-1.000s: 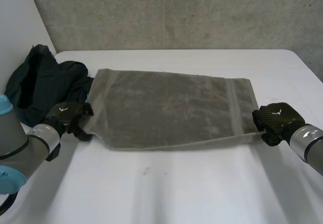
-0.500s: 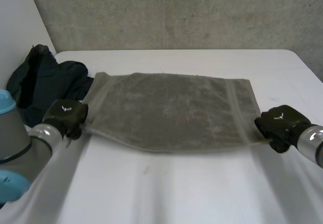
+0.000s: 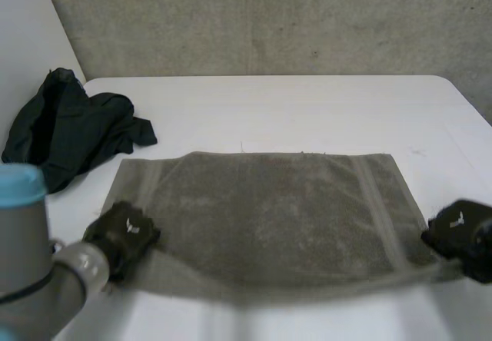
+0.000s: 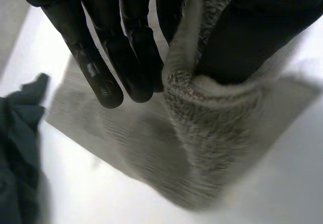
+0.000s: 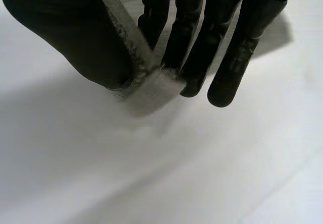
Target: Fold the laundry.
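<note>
1. Spread flat on the white table (image 3: 307,110): a grey rectangular terry towel (image 3: 261,210).
2. Pinched at its near-left corner by the black left hand (image 3: 123,232) (cloth bunched between thumb and fingers).
3. Pinched at near-right corner by the right hand (image 3: 457,230).
4. Heaped apart, far left: crumpled dark cloth (image 3: 69,130).

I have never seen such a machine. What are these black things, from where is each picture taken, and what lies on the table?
This is a robot with two arms at a white table; the black things are its hands. The wide picture comes from a camera between and behind the arms, looking down. The two close pictures come from cameras on the wrists, each looking along its own hand. On the table lies a grey towel, spread out, and near its far left corner a heap of dark clothing. The left hand pinches the towel's near left corner between thumb and fingers; the right hand pinches the near right corner likewise. The task is folding laundry.
</note>
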{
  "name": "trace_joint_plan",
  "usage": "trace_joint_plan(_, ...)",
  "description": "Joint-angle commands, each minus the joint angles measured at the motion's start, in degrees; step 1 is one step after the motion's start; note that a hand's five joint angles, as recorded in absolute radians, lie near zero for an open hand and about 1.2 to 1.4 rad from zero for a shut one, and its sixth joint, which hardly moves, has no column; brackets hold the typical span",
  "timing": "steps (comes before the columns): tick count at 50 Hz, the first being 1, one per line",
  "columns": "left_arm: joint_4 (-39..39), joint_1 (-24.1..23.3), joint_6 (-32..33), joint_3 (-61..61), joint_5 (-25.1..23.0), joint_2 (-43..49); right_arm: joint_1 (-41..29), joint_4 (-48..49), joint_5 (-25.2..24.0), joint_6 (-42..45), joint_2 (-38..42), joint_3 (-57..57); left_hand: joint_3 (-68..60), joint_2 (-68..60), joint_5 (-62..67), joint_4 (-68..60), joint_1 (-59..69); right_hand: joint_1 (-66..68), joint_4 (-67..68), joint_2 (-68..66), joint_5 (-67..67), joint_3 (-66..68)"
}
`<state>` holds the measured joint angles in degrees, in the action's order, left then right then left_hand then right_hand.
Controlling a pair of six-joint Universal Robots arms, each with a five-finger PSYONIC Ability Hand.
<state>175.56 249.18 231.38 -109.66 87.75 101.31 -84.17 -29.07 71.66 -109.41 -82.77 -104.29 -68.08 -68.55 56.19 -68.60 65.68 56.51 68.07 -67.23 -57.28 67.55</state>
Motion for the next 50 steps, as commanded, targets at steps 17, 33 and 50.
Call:
trace_joint_plan(17, 22.5, -0.7, 1.3, 40.0, 5.1, 36.0, -16.1, 35.2, 12.5, -14.7, 30.9, 30.4, -11.3, -10.8, 13.2, -10.8, 13.7, 23.5, 11.9, -12.8, -12.7, 12.5)
trace_joint_plan(33, 33.4, -0.9, 4.6, 40.1, 1.0, 40.6, -18.7, 40.6, 19.4, -16.2, 43.8, 45.1, 58.1, 58.5, -56.2, 58.6, -55.7, -46.5, -58.1, 57.2, 57.3, -57.5)
trace_joint_plan(50, 29.0, 0.3, -3.5, 22.2, -4.3, 19.2, -18.7, 35.5, 16.4, -25.2, 24.6, 32.0, 58.1, 58.5, -56.2, 58.6, -55.7, -46.5, -58.1, 57.2, 57.3, -57.5)
